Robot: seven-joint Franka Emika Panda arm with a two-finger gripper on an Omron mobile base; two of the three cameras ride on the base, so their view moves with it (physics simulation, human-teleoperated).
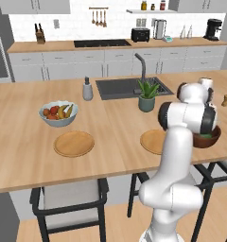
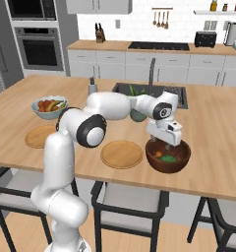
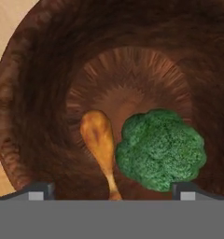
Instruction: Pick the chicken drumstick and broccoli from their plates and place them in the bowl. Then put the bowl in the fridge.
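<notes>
The gripper [image 2: 162,143] hangs just above the bowl [image 2: 181,158], and its fingers are spread wide with nothing between them. Inside the bowl the drumstick [image 3: 101,144] and the broccoli [image 3: 160,149] lie side by side, touching. The bowl stands on the counter [image 2: 213,147] beside one plate [image 2: 122,154].

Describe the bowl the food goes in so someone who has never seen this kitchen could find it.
On the long wooden island counter, look past the sink toward the near edge, right of the two empty plates. The bowl sits under the end effector: deep, dark reddish-brown wood, holding the broccoli and chicken drumstick, unlike the pale fruit bowl.
</notes>
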